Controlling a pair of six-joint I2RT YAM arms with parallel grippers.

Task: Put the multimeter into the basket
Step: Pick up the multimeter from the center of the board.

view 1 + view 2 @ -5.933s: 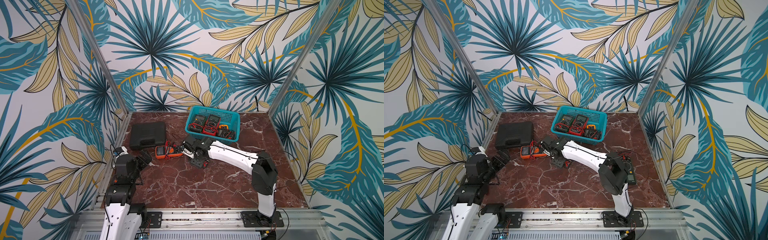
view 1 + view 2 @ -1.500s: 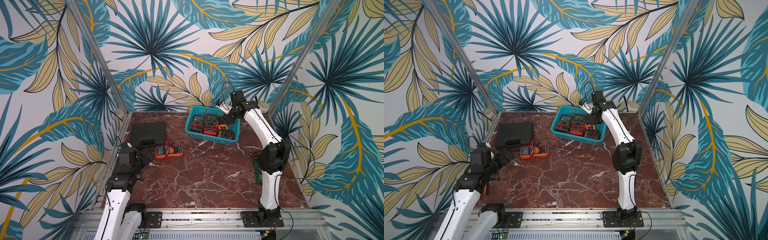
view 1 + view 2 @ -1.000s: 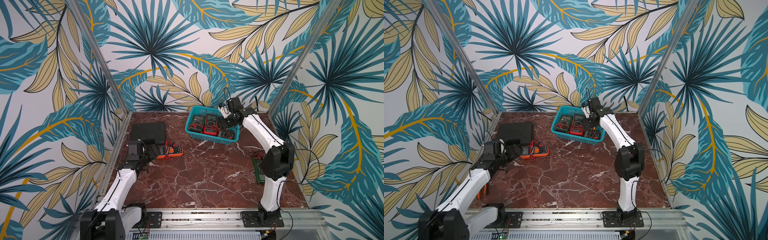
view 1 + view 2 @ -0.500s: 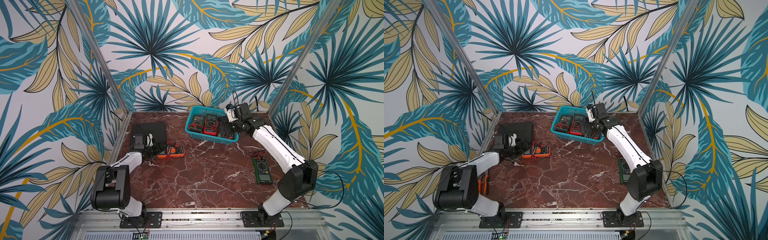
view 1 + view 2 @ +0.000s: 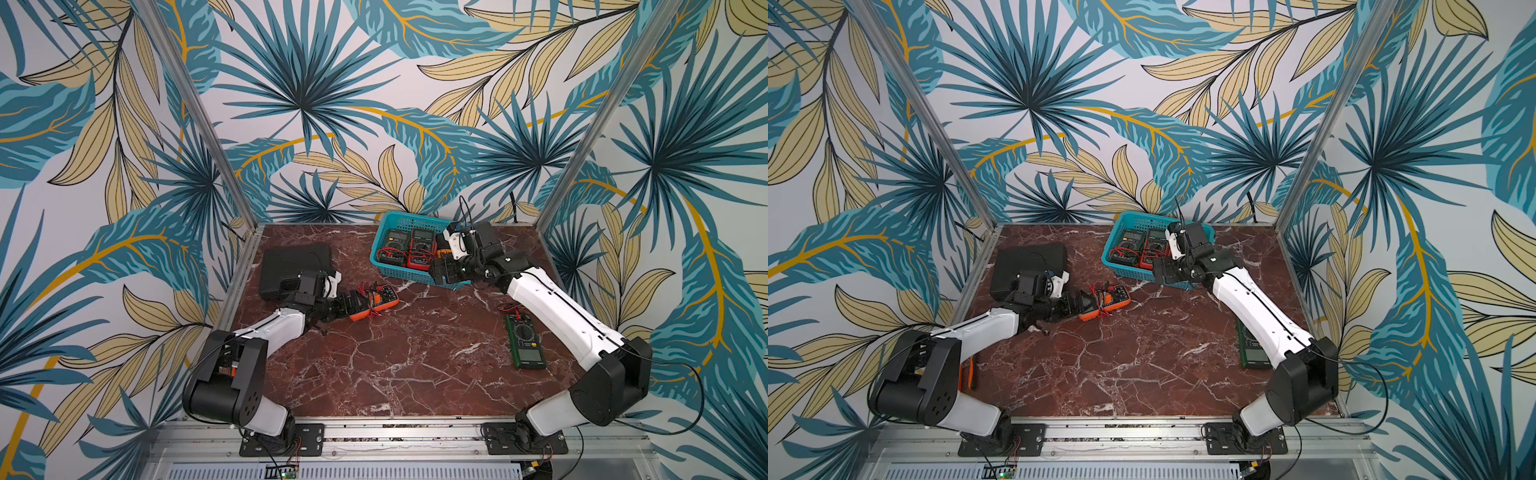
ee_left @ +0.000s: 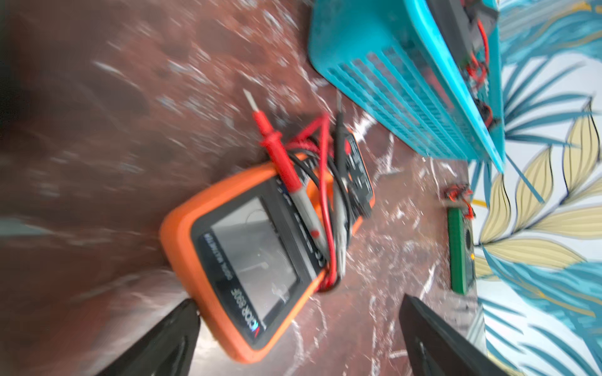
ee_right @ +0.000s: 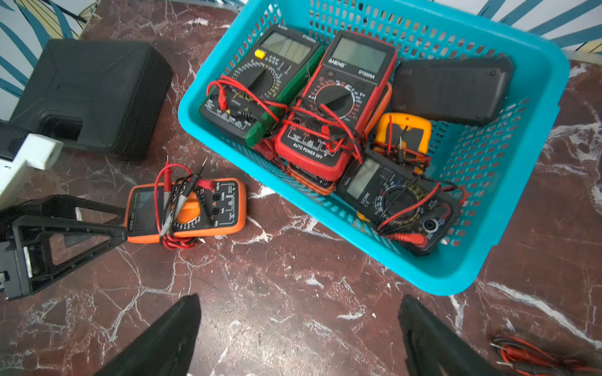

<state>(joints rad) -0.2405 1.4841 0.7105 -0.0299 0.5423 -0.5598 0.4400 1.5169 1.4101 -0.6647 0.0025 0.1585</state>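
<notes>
Left gripper (image 5: 356,302) is away! 1.5 seconds back it sat low at the frame's left edge. Now it's stretched out to the meter (image 5: 376,300), jaws wide at the display end. The meter has slid right and twisted, its right end higher. Right gripper (image 5: 439,274) has come down from over the basket (image 5: 399,216) to its near right corner, jaws spread and empty. The right arm (image 5: 557,309) is stretched up and left from the lower right.
</notes>
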